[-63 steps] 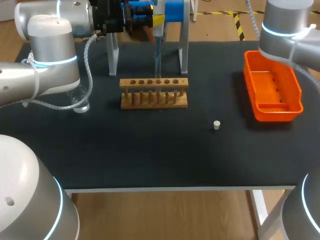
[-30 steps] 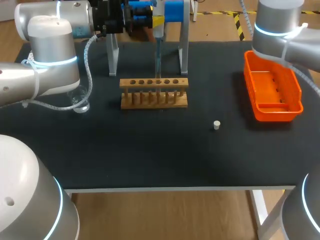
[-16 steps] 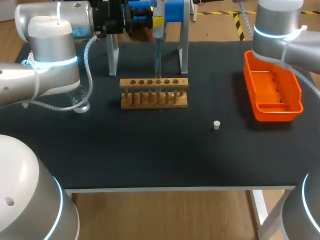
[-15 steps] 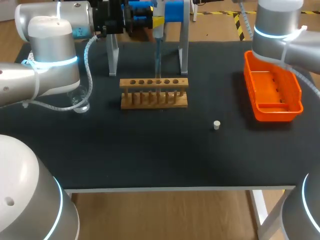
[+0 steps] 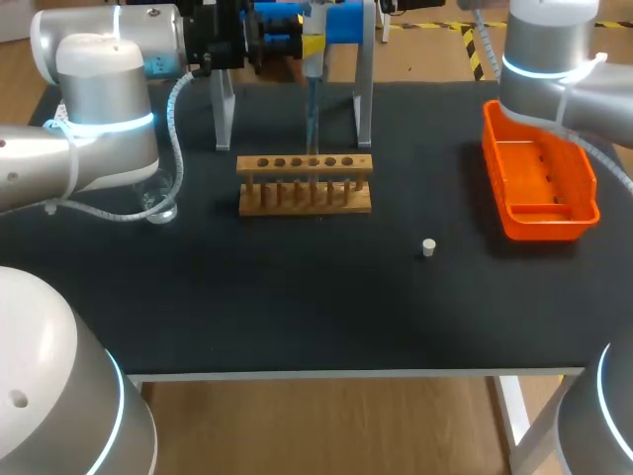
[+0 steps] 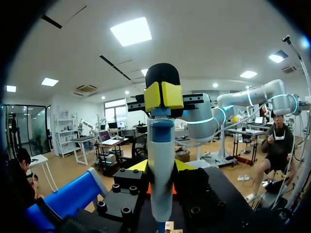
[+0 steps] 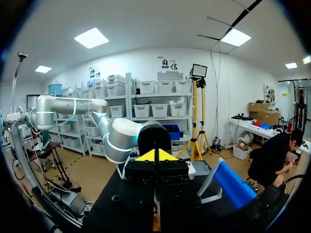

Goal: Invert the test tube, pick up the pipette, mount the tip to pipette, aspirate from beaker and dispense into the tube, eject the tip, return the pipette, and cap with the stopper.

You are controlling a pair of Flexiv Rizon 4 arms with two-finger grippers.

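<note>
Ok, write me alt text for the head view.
The left gripper holds a slim grey pipette upright above a wooden test tube rack on a black table. A clear glass beaker stands left of the rack, partly behind the left arm; a small white stopper and an orange plastic tray lie to its right.

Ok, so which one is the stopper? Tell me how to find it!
Find the wooden test tube rack in the middle of the black table. Look from it toward the orange bin, a little nearer the table's front edge. There the stopper sits alone on the bare mat. It is a tiny whitish plug, far smaller than the rack or the bin.
</note>
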